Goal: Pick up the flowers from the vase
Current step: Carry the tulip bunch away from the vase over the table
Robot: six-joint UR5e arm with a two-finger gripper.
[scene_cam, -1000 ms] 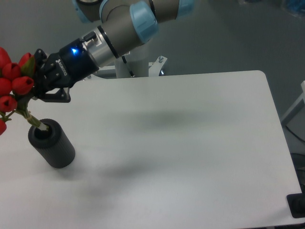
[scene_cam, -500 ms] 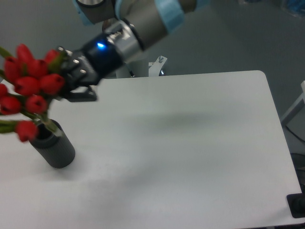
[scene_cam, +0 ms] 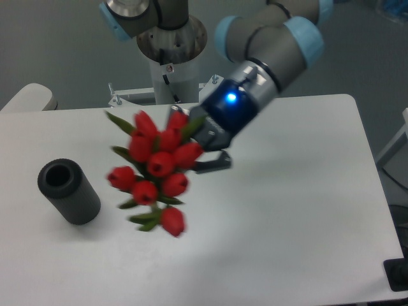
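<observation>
A single bunch of red closed tulip buds with green pointed leaves (scene_cam: 156,167) hangs in the air at the centre-left of the frame, above the white rectangular bench (scene_cam: 287,210) and clear of it. About nine buds can be counted, though motion blur softens their edges and one or two may be hidden behind the others; the lowest bud sits at the bottom of the cluster and the topmost near the upper middle. Several leaves poke out to the upper left and lower left of the bunch. The stems run downward, held by the black two-finger end effector (scene_cam: 203,148), which is closed around them behind the buds; its fingers are mostly hidden behind the blooms, with one dark finger showing below and to the right. A blue light glows on the wrist behind it, and the grey arm with pale blue joint caps rises toward the top of the frame. One dark grey-black matte cylindrical vase (scene_cam: 68,190) stands upright on the bench at the left of the frame, well apart from the bunch, its round hole facing up with nothing in it. One black object (scene_cam: 396,274) sits at the lower right edge.
</observation>
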